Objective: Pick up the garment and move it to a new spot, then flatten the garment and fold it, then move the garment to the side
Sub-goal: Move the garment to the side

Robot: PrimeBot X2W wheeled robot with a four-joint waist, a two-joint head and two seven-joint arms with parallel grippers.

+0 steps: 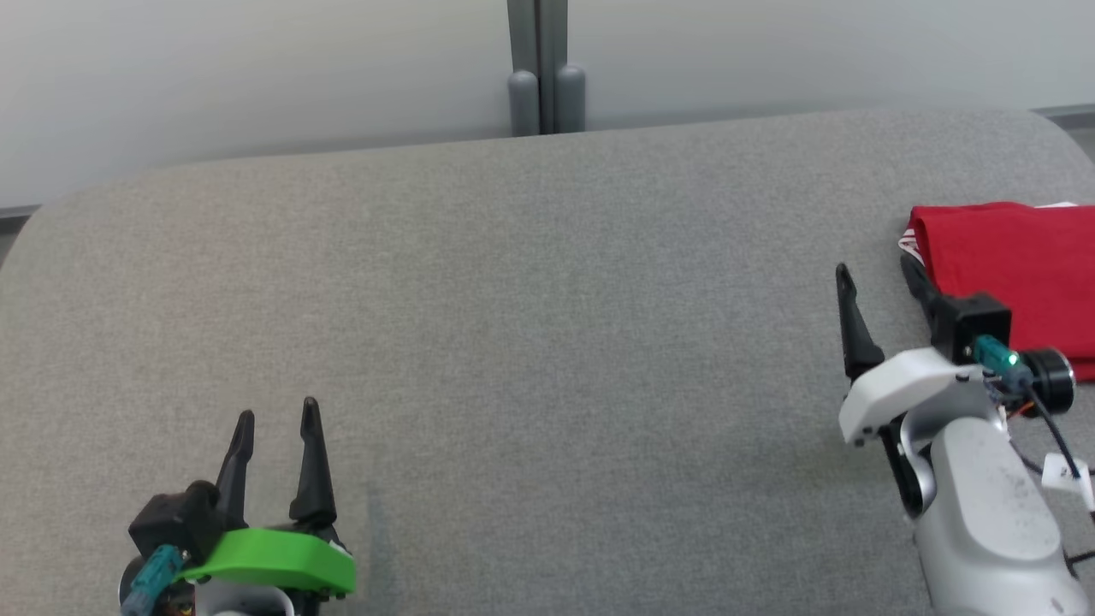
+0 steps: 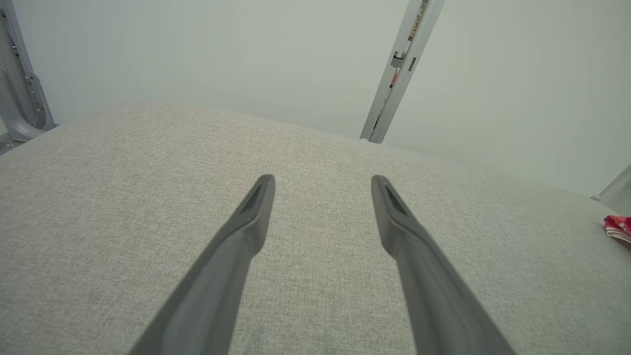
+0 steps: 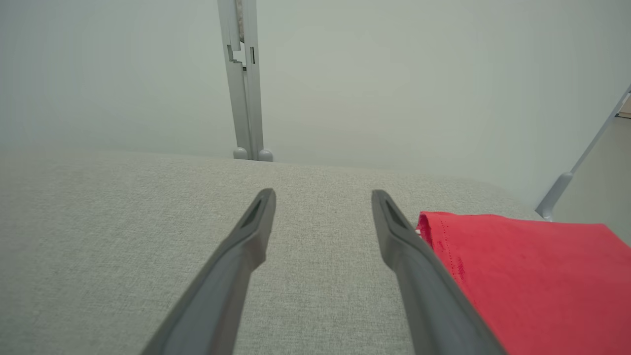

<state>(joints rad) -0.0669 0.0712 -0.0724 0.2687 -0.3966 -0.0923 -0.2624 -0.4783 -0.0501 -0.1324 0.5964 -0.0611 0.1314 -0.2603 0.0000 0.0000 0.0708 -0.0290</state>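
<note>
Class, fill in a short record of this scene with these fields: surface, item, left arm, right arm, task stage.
surface: grey fabric-covered table, with a grey post behind it
item: red garment, folded flat at the table's right side
left arm: left gripper open and empty, above the table at the near left
right arm: right gripper open and empty, just beside the garment's left edge
task stage: the garment looks folded and set aside; nothing holds it
</note>
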